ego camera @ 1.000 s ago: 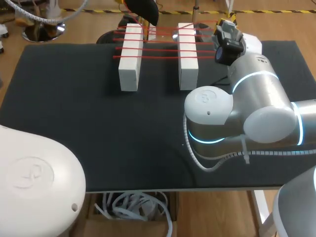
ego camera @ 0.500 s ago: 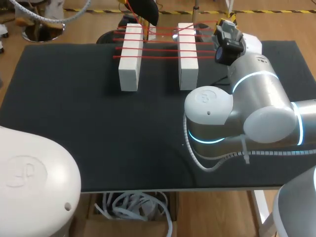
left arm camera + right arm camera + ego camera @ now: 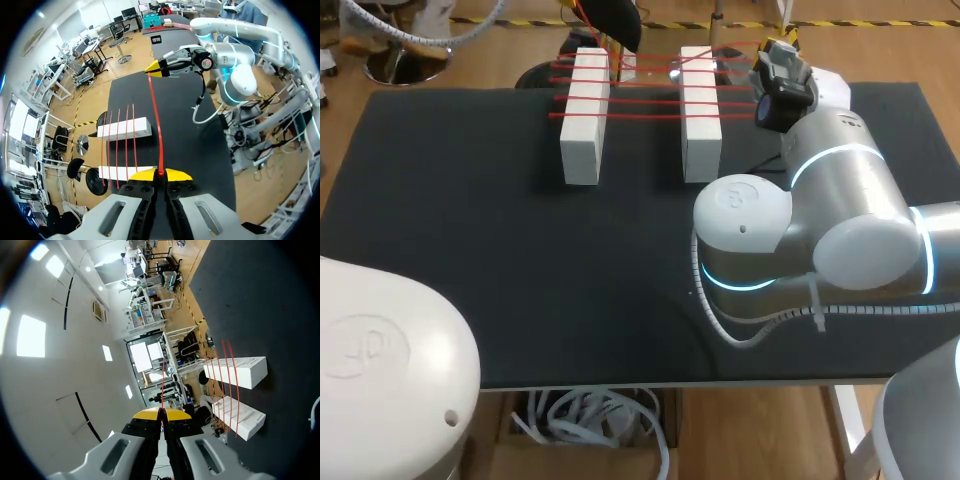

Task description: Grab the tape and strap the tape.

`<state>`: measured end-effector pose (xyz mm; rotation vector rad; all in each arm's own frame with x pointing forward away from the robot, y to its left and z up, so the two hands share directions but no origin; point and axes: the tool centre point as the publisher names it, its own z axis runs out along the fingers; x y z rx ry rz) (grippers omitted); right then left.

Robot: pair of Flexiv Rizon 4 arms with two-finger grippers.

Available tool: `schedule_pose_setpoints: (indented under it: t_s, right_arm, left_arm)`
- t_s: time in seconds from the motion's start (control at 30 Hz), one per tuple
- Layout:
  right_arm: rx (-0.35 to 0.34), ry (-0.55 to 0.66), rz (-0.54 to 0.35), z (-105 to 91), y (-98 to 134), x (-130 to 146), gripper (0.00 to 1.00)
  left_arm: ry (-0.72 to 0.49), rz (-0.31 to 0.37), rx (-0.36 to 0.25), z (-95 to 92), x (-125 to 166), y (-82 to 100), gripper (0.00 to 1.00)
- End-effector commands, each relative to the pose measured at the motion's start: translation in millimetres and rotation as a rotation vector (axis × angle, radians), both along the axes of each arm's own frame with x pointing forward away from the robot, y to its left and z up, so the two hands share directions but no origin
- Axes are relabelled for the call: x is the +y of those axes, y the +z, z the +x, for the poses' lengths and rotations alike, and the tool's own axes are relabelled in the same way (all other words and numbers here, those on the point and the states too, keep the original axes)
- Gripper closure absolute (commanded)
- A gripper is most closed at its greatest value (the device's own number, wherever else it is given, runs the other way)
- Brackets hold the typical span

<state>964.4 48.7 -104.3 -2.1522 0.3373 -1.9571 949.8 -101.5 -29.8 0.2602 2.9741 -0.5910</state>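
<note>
— Where's the tape (image 3: 154,120)?
— In strips across the white blocks (image 3: 125,129) beside my left gripper (image 3: 159,173); a separate length runs straight ahead from those closed tips to my right gripper (image 3: 159,68), clamped on the far end.
— Nearer arm?
— Both hold it; either could lead, I'd judge.

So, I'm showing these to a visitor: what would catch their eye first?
Probably the red tape, stretched straight over the black table between the left gripper and the right gripper, both shut on it. Next, a white block and a second block side by side at the table's far side, with several red strands running across both.
</note>
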Motion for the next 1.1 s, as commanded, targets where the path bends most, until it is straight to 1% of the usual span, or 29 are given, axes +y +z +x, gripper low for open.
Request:
schedule_pose_setpoints:
  t_s: [0.03, 0.13, 0.27, 0.3, 0.5, 0.53, 0.6, 0.7, 0.73, 0.77, 0.83, 0.87, 0.9, 0.93, 0.97, 1.0, 1.03, 1.07, 1.1]
  right_arm:
    - [0.084, 0.032, -0.144, 16.1, 5, -4, 1.0]
    - [0.13, 0.052, -0.241, 28.1, 9, -9, 1.0]
    - [0.138, 0.096, -0.39, 37.1, 18, -11, 1.0]
    - [0.143, 0.099, -0.416, 38.5, 19, -11, 1.0]
    - [0.162, 0.101, -0.665, 34.6, 31, -10, 1.0]
    - [0.159, 0.105, -0.723, 33.0, 32, -9, 1.0]
    - [0.153, 0.106, -0.802, 29.6, 37, -5, 1.0]
    - [0.147, 0.118, -0.947, 25.8, 42, -1, 1.0]
    - [0.162, 0.126, -1.008, 25.0, 44, 0, 1.0]
    - [0.163, 0.133, -1.062, 24.7, 44, 1, 1.0]
    - [0.177, 0.144, -1.206, 25.1, 44, 3, 1.0]
    - [0.171, 0.146, -1.269, 25.2, 44, 5, 1.0]
    - [0.17, 0.146, -1.314, 25.4, 44, 7, 1.0]
    - [0.17, 0.154, -1.394, 25.5, 44, 9, 1.0]
    - [0.158, 0.16, -1.445, 25.5, 44, 12, 1.0]
    - [0.162, 0.167, -1.466, 25.4, 46, 15, 1.0]
    - [0.156, 0.179, -1.532, 25.9, 46, 18, 1.0]
    - [0.129, 0.183, -1.595, 26.2, 48, 23, 1.0]
    - [0.128, 0.186, -1.648, 26.8, 49, 27, 1.0]
  left_arm:
    - [0.0, 0.004, 0.002, 0.1, 0, 1.0, 1.0]
    - [0.0, 0.004, 0.002, 0.1, 0, 1.0, 1.0]
    - [0.0, 0.004, 0.002, 0.1, 0, 1.0, 1.0]
    - [0.0, 0.004, 0.002, 0.1, 0, 1.0, 1.0]
    - [0.0, 0.004, 0.002, 0.1, 0, 1.0, 1.0]
    - [0.0, 0.004, 0.002, 0.1, 0, 1.0, 1.0]
    - [0.0, 0.004, 0.002, 0.1, 0, 1.0, 1.0]
    - [0.0, 0.004, 0.002, 0.1, 0, 1.0, 1.0]
    - [0.0, 0.004, 0.002, 0.1, 0, 1.0, 1.0]
    - [0.0, 0.004, 0.002, 0.1, 0, 1.0, 1.0]
    - [0.0, 0.004, 0.002, 0.1, 0, 1.0, 1.0]
    - [0.0, 0.004, 0.002, 0.1, 0, 1.0, 1.0]
    - [0.0, 0.004, 0.002, 0.1, 0, 1.0, 1.0]
    - [0.0, 0.004, 0.002, 0.1, 0, 1.0, 1.0]
    - [0.0, 0.004, 0.002, 0.1, 0, 1.0, 1.0]
    - [0.0, 0.004, 0.002, 0.1, 0, 1.0, 1.0]
    - [0.0, 0.004, 0.002, 0.1, 0, 1.0, 1.0]
    - [0.0, 0.004, 0.002, 0.1, 0, 1.0, 1.0]
    - [0.0, 0.004, 0.002, 0.1, 0, 1.0, 1.0]
